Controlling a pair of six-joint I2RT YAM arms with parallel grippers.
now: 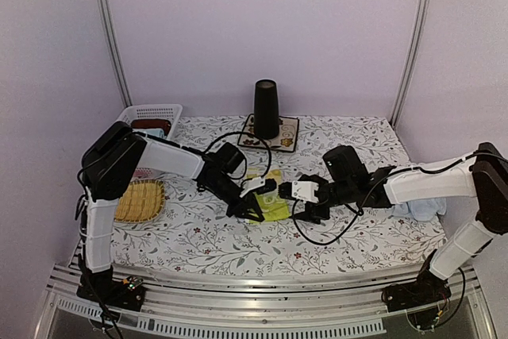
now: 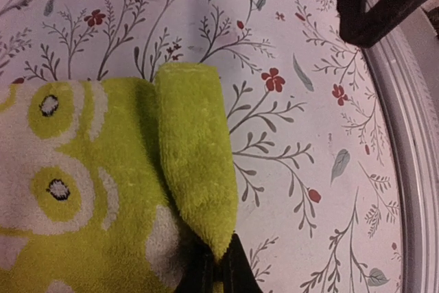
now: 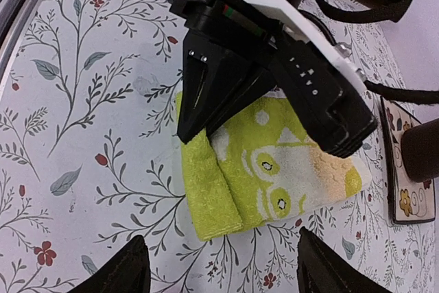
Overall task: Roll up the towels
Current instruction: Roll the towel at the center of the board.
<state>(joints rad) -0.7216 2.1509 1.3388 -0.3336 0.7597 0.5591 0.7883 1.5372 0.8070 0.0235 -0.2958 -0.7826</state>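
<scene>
Robot lab cell: bare walls (image 1: 262, 29), aluminium frame (image 1: 262, 311), two bolted arms (image 1: 171, 156).

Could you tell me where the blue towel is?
Top view: the blue towel lies near the table's right edge, partly under the right arm's forearm.

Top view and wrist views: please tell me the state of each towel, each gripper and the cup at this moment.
yellow-green towel: flat on the table, one edge folded over, not rolled.
light blue towel: crumpled beside the right arm, not rolled.
left gripper: shut on the yellow-green towel's folded edge.
right gripper: open, holding nothing.
black cup: standing on the flowered mat.
</scene>
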